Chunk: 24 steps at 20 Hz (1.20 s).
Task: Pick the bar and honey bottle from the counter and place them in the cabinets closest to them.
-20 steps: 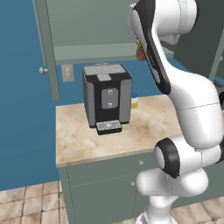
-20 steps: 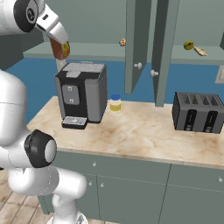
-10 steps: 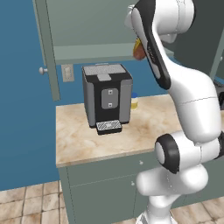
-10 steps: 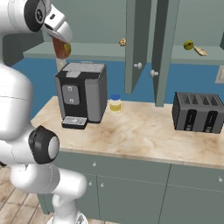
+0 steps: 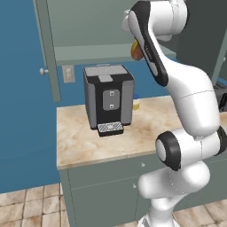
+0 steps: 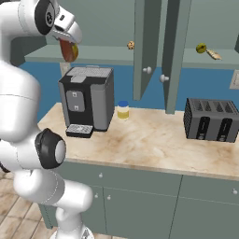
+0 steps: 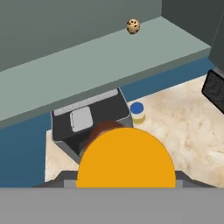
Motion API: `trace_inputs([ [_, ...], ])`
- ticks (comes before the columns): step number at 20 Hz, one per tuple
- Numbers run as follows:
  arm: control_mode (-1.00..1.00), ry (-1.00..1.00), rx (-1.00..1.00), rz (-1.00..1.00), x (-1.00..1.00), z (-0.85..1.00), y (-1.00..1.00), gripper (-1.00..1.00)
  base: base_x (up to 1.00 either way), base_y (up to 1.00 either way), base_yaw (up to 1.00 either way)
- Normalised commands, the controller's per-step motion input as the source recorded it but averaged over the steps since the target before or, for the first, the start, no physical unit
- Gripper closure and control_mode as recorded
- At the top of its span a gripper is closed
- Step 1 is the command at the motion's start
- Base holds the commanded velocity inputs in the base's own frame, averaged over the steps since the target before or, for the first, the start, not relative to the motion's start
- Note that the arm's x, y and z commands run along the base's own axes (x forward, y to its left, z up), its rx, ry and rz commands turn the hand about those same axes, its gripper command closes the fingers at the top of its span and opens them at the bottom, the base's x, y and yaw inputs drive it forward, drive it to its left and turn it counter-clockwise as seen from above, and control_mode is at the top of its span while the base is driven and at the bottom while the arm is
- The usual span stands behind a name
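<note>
My gripper (image 6: 69, 45) is shut on the honey bottle (image 6: 69, 51), an amber bottle held high above the coffee machine, level with the open cabinet shelf (image 6: 107, 55). From the left base the honey bottle (image 5: 136, 50) peeks out beside the arm. Its yellow cap (image 7: 126, 159) hides my fingers in the hand view. The bar (image 6: 214, 55), small and tan, lies on the right-hand cabinet's shelf. Below stretches the beige counter (image 6: 154, 140).
A black coffee machine (image 6: 88, 100) stands under the bottle, with a pale blue-topped container (image 6: 123, 110) beside it. A toaster (image 6: 212, 120) sits to the right. Two open cabinet doors (image 6: 144, 46) hang mid-scene. A speckled ball (image 7: 133, 26) rests on the shelf and a yellow-green ball (image 6: 201, 47) near the bar.
The hand with the honey bottle has edged slightly forward, in toward the shelf; nothing else has moved.
</note>
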Motion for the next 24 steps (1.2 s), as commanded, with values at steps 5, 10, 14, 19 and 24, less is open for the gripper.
trace_inputs([
  [5, -1.0, 0.0, -0.06, 0.08, 0.32, 0.0, 0.01, 1.0, 0.0, 0.0, 0.0],
  [10, -1.0, 0.0, -0.07, 0.07, 0.3, 0.0, 0.01, 1.0, 0.0, 0.0, 0.0],
  [14, -1.0, 0.0, -0.07, 0.05, 0.28, 0.0, 0.01, 1.0, 0.0, 0.0, 0.0],
  [19, -1.0, 0.0, -0.07, 0.05, 0.26, 0.0, 0.0, 1.0, 0.0, 0.0, 0.0],
  [24, -1.0, 0.0, -0.05, 0.02, 0.29, 0.0, 0.0, 1.0, 0.0, 0.0, 0.0],
])
